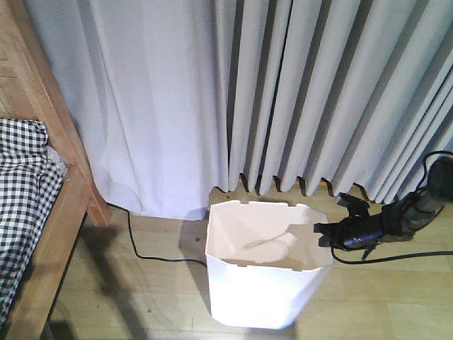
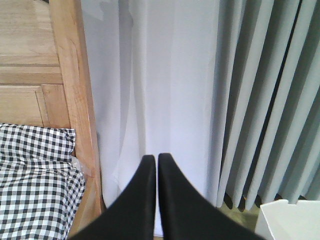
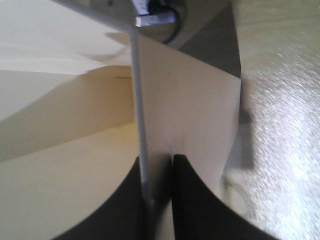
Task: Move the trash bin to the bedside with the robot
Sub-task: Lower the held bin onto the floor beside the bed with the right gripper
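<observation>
My right gripper is pinched on the right rim wall of the trash bin, one finger inside, one outside; I read this as a rim hold for dragging, not lifting. The left gripper hangs free, fingers together with only a slit between, gripping nothing, pointed at the curtain. The bin stands upright on the wooden floor, near the curtain, right of the bed frame with checked bedding. A black cable crosses the floor between.

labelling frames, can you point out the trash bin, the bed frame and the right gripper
trash bin (image 1: 262, 297), front view, white outer wall
bed frame (image 1: 53, 113), front view, slanted wooden post
right gripper (image 1: 320, 234), front view, tip at the bin's rim
</observation>
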Controlling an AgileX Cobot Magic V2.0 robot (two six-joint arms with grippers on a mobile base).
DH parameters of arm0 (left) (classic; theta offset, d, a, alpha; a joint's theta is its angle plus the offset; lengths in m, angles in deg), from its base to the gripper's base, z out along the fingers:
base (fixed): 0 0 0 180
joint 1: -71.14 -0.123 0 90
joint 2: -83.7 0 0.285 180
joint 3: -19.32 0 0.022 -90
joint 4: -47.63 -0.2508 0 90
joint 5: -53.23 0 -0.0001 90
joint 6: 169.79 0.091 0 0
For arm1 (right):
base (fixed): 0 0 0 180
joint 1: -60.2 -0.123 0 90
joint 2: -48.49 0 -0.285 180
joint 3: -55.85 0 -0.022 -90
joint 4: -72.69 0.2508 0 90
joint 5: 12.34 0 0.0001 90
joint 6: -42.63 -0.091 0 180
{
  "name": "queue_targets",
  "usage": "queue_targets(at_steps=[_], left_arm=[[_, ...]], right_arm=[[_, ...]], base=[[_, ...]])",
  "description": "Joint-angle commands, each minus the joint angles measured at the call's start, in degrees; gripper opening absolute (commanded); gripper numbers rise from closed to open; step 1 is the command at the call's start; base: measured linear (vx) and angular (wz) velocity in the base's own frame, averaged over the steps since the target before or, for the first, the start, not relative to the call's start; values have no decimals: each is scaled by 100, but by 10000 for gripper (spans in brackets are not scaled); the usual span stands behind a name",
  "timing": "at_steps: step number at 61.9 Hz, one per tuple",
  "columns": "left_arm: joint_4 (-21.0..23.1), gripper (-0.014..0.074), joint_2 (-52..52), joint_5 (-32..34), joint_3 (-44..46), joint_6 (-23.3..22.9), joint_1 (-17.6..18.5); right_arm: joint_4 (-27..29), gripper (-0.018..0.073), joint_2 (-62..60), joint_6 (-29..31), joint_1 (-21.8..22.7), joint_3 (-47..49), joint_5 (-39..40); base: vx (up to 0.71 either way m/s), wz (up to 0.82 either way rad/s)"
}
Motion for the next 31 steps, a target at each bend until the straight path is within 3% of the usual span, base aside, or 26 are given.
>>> queue_targets(at_steps=[1,20,31], left_arm=[[23,-6,-57,417,-166,-50,32],[23,-6,-57,417,-166,-50,32],[23,-6,-57,417,-166,-50,32]], right_arm=[[405,-6,-351,2,16,281,-1320],[484,-2,374,26,9,1065,-1099],[161,17,748,15,9,1376,-1109]], base=[[0,0],[0,0],[0,0]])
